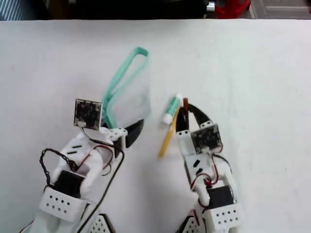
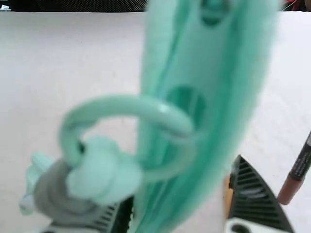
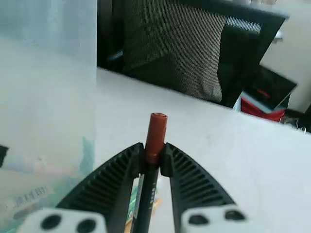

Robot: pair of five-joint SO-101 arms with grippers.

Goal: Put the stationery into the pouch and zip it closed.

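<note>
The right gripper (image 3: pixel 151 153) pinches the stiff, probably light brown-capped black pencil (image 3: pixel 157 127) below its cap; the left gripper (image 1: pixel 127 131) clamps the floppy translucent mint-zipped pouch (image 1: pixel 132 97).

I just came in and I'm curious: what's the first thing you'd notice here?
The see-through pouch with its green zip stands out mid-table, pinched at its near end by the left claw. Beside it the right claw grips a brown-tipped pen, over a yellow pencil and a green tube lying on the table.
</note>
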